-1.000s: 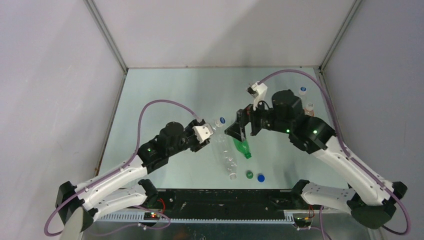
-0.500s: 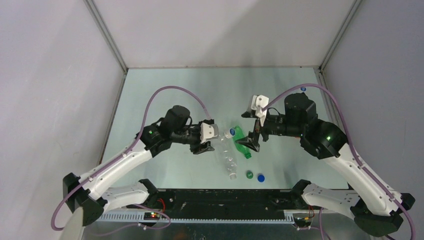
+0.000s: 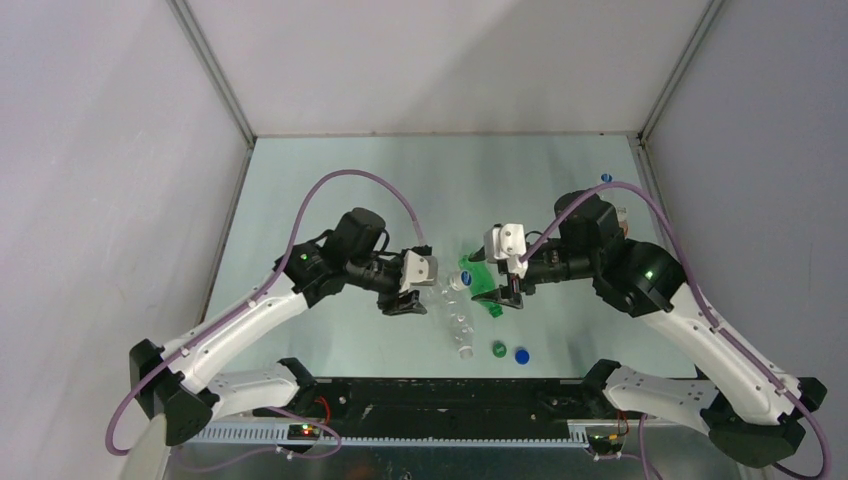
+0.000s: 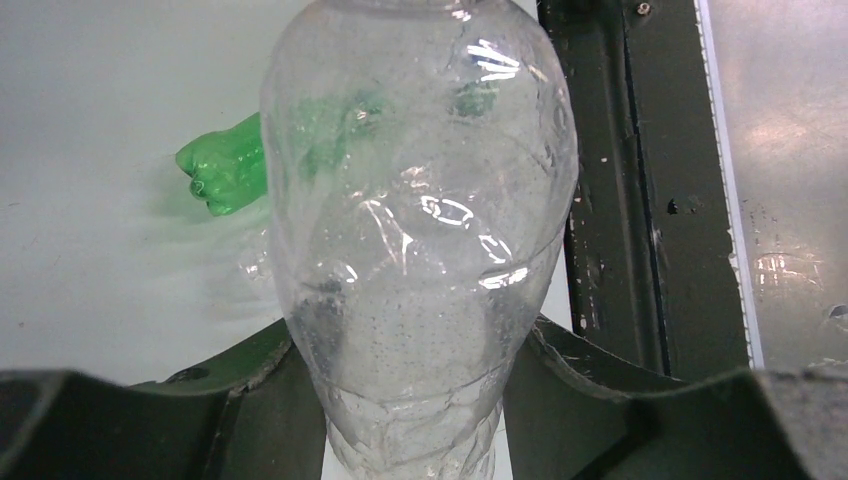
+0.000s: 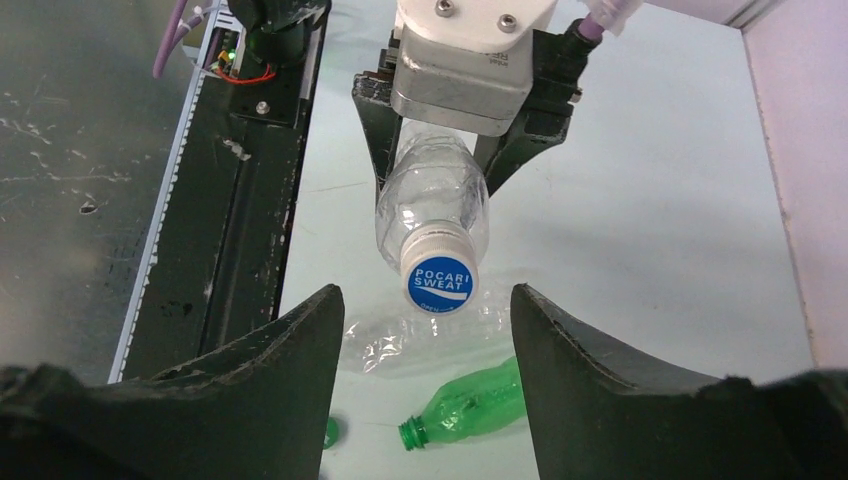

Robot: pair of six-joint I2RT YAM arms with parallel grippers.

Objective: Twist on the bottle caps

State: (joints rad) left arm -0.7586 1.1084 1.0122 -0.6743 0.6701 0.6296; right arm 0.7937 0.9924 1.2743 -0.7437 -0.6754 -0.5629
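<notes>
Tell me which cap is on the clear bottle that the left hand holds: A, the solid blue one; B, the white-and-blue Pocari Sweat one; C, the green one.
B: the white-and-blue Pocari Sweat cap sits on the clear bottle in the left hand, while the green cap and solid blue cap lie on the table.

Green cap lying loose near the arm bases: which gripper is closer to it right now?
Left. The right gripper hangs high beyond the green cap, above the green bottle; the left gripper, shut on a clear bottle, is lower and closer, to the cap's left.
</notes>
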